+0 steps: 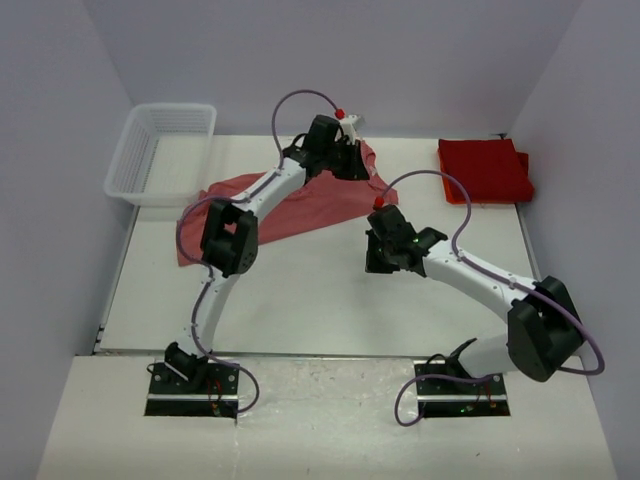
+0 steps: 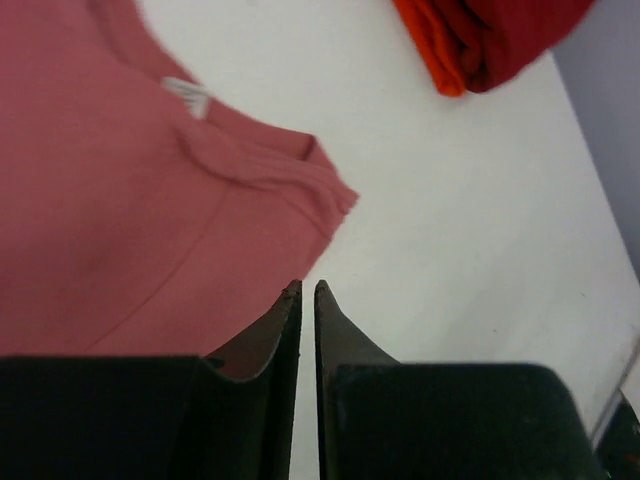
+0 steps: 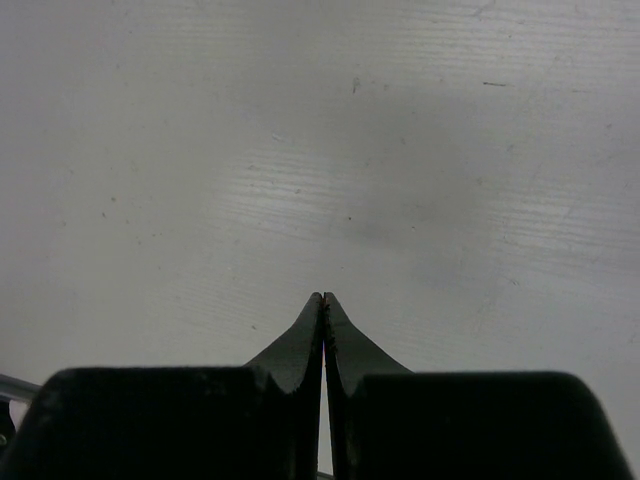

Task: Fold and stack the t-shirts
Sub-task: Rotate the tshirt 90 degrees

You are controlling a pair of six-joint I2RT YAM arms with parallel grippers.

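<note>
A faded salmon-red t-shirt (image 1: 300, 205) lies spread and rumpled at the back left of the table; in the left wrist view this t-shirt (image 2: 120, 200) fills the left side, its sleeve edge just ahead of the fingertips. Deep red folded t-shirts (image 1: 484, 168) sit stacked at the back right, seen from the left wrist as the stack (image 2: 500, 35) with an orange layer in it. My left gripper (image 1: 356, 168) (image 2: 308, 287) hovers at the salmon shirt's right edge, its jaws a narrow slit apart with nothing between them. My right gripper (image 1: 374, 262) (image 3: 323, 296) is shut and empty over bare table.
A white mesh basket (image 1: 130, 150) stands at the back left corner, beside the salmon shirt. Grey walls close the table (image 1: 300, 300) on three sides. The left arm's elbow (image 1: 230, 238) hangs over the shirt's near edge.
</note>
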